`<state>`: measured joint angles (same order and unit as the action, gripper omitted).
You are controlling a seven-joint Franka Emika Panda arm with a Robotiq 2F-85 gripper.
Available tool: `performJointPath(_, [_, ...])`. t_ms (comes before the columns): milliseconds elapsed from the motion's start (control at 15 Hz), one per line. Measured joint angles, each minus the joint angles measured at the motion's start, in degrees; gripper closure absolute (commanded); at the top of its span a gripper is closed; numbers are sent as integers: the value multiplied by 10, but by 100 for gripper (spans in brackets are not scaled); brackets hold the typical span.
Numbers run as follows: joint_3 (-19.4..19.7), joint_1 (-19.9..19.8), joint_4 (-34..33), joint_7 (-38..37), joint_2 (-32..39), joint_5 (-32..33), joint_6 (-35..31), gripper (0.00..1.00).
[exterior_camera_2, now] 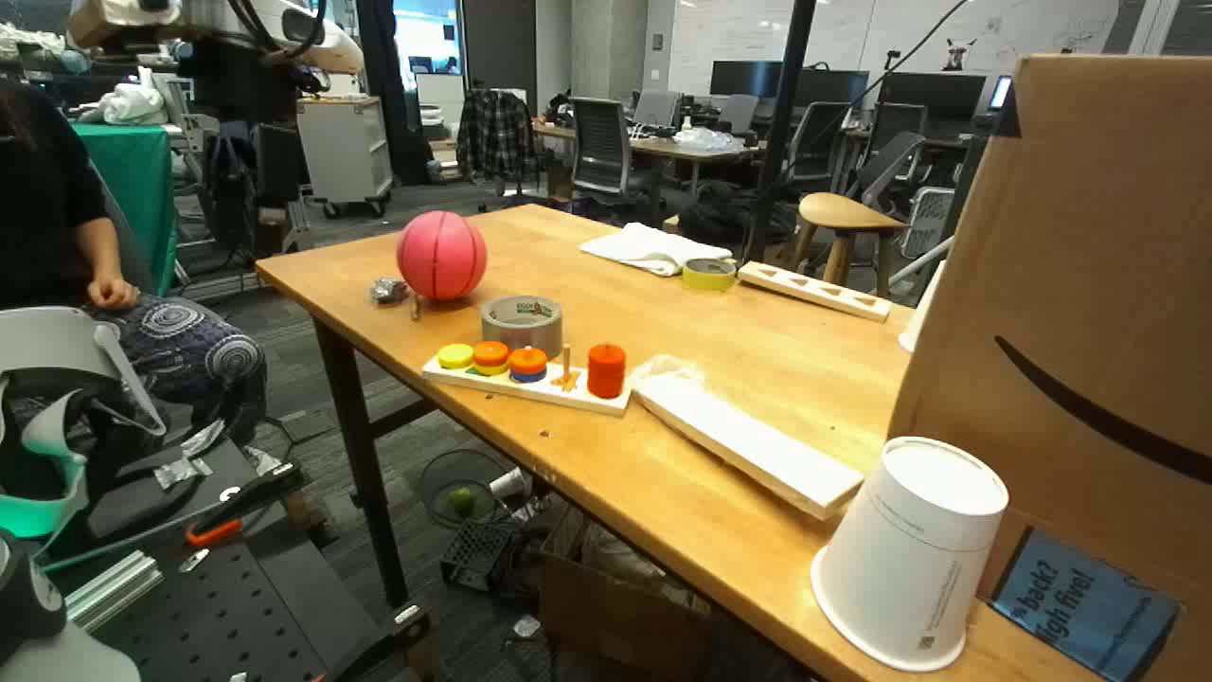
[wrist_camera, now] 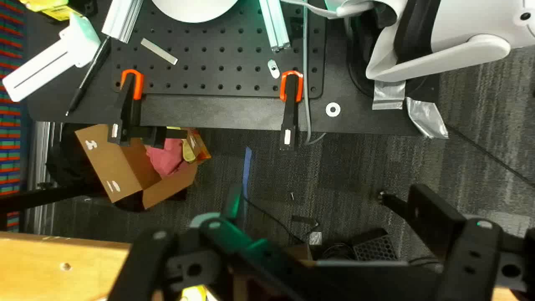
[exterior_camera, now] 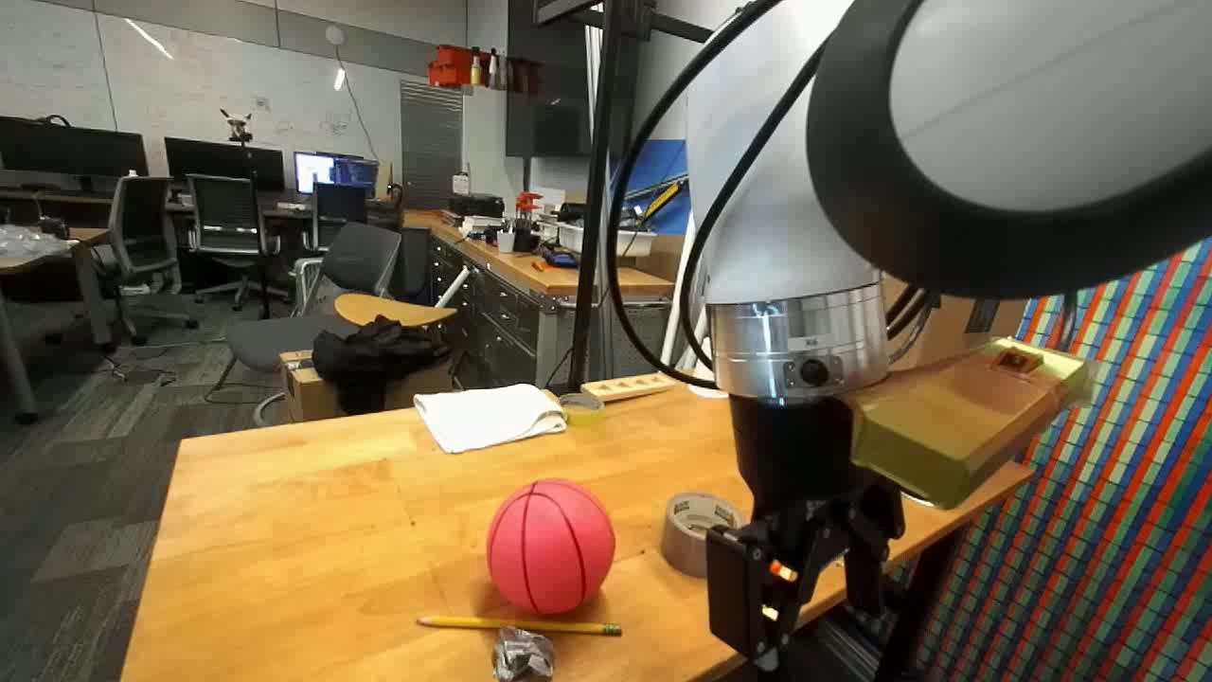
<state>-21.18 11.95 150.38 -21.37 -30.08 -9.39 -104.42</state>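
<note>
My gripper (exterior_camera: 803, 606) is open and holds nothing. In an exterior view it hangs by the table's edge, in front of the stacking toy and to the right of a grey tape roll (exterior_camera: 699, 535). In the wrist view its spread fingers (wrist_camera: 334, 211) are over the floor, between the wooden table and a black bench. A pink ball (exterior_camera: 551, 547) stands on the table, with a yellow pencil (exterior_camera: 521, 625) and crumpled foil (exterior_camera: 523, 654) beside it. The stacking toy (exterior_camera_2: 526, 379) has yellow, orange and red discs on a white base; my gripper mostly hides it in an exterior view.
The wooden table (exterior_camera_2: 757, 346) also bears a white towel (exterior_camera_2: 653, 248), yellow tape (exterior_camera_2: 708, 275), a slotted wooden strip (exterior_camera_2: 814, 292), a white board (exterior_camera_2: 748, 436), a white cup (exterior_camera_2: 914, 559) and a tall cardboard box (exterior_camera_2: 1060, 265). The black bench (wrist_camera: 209, 110) has clamps on its edge.
</note>
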Motion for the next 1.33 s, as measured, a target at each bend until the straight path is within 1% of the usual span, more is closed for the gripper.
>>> performJointPath(733, [0, 0, -1, 0, 0, 0, 0, 0])
performJointPath(933, [-1, 8, -1, 0, 4, 0, -5, 0])
performJointPath(1133, [-12, 30, -9, 0, 9, 0, -45, 0])
performJointPath(1333, [-28, 56, -25, 0, 16, 0, -118, 0])
